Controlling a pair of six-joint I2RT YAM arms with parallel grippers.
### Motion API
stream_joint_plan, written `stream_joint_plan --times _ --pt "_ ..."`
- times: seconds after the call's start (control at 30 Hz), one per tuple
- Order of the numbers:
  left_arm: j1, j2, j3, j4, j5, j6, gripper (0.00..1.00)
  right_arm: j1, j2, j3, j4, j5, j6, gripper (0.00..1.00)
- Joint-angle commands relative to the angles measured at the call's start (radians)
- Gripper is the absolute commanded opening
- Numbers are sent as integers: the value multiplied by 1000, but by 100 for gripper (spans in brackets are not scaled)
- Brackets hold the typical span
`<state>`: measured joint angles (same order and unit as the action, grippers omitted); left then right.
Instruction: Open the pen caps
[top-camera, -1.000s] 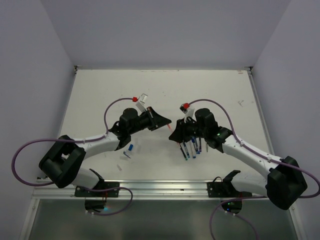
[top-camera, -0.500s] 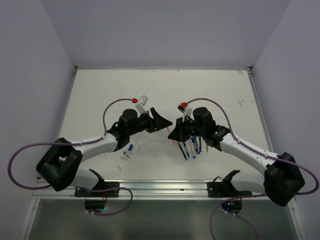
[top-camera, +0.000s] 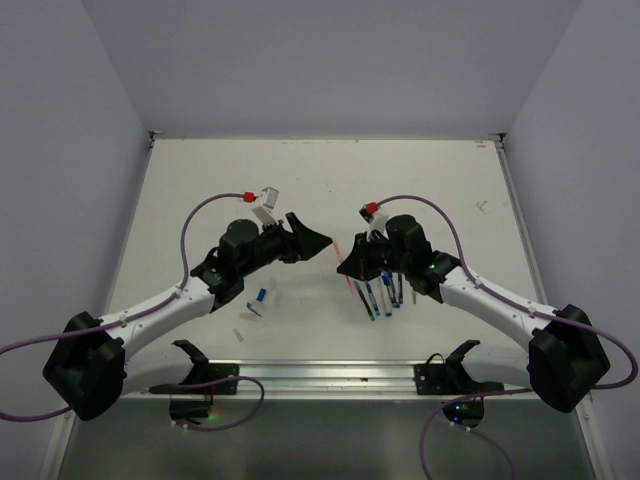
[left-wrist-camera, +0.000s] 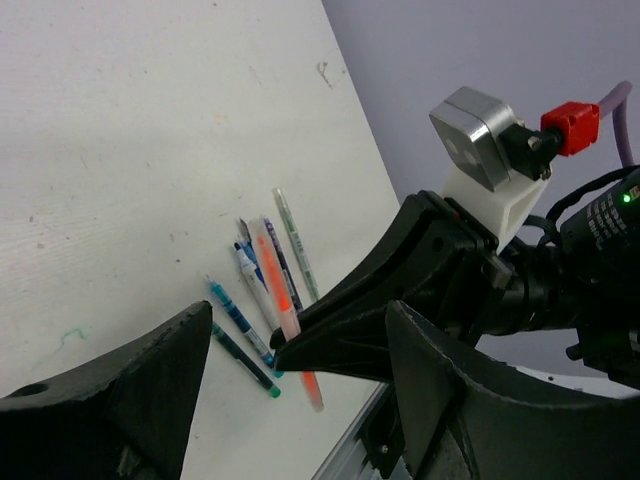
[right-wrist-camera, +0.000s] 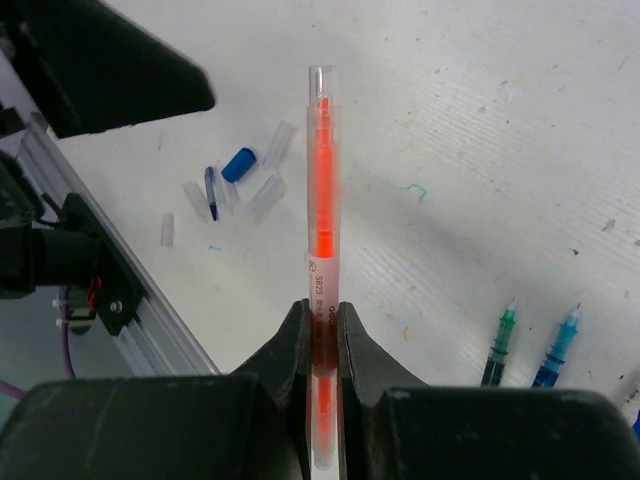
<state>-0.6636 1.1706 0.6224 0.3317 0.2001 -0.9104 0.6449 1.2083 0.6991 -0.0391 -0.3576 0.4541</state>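
Observation:
My right gripper (right-wrist-camera: 322, 335) is shut on an orange-red pen (right-wrist-camera: 321, 190) that points away from it, over the table. I cannot tell whether a cap sits on the pen's far, clear end. My left gripper (left-wrist-camera: 298, 312) is open with nothing in it, and faces the right gripper (top-camera: 345, 268) across a small gap. In the top view the left gripper (top-camera: 315, 233) sits just left of it. A loose blue pen cap (right-wrist-camera: 238, 164) lies on the table among several clear caps (right-wrist-camera: 266, 194). The blue cap (top-camera: 261, 296) lies under the left arm.
Several pens (top-camera: 381, 294) lie side by side on the white table under the right arm; from the left wrist these pens (left-wrist-camera: 250, 300) show beyond the right gripper's tip. A metal rail (top-camera: 320, 372) runs along the near edge. Walls close in the table.
The left gripper has opened and drawn back to the left, away from the orange-red pen. The right gripper has shut on that pen and holds it alone.

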Motion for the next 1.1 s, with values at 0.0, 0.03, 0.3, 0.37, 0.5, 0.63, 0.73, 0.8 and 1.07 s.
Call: stream_joint_plan --times 0.0,0.03,0.3,0.37,0.5,0.63,0.73,0.8,1.07 --pt "-2 -86 -59 -14 -42 53 72 -2 -6 10 31 101 49 0" --pt "-2 -100 -76 -10 -41 53 71 -2 -1 19 28 117 67 0" --pt "-43 -148 -239 173 12 18 58 -2 42 74 33 200 169 0" --pt "-79 -117 -245 220 12 10 57 -2 45 73 71 186 207 0" --pt "-111 -59 -273 360 53 -40 59 -2 36 53 163 149 267 0" --pt "-120 1 -264 418 65 -51 64 -2 31 42 205 118 305 0" --pt "-128 49 -247 438 71 -51 66 -1 33 33 231 95 328 0" --pt "-131 78 -240 454 70 -54 66 -2 34 27 248 77 337 0" --pt "-143 142 -191 475 64 -54 65 -2 42 11 288 51 367 0"
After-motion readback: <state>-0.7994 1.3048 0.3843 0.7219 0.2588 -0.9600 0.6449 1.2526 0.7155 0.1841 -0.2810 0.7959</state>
